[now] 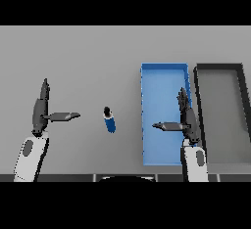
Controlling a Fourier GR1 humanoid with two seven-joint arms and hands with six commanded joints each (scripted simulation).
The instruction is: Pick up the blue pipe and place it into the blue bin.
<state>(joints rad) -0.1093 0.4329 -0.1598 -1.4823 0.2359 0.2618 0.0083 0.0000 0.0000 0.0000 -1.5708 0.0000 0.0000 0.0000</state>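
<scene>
Blue short pipe lies on the grey worktop, long axis running near-to-far, dark end farthest, between left hand and rectangular blue bin. Right hand hovers over the bin; both hands' fingers straight, apart.

Bare table lies on every side of the blue pipe, so it is reachable from left, right and above. The blue bin stands open-topped to its right; only the bin's low left wall lies between them. The right hand hangs over the bin's right side.
</scene>
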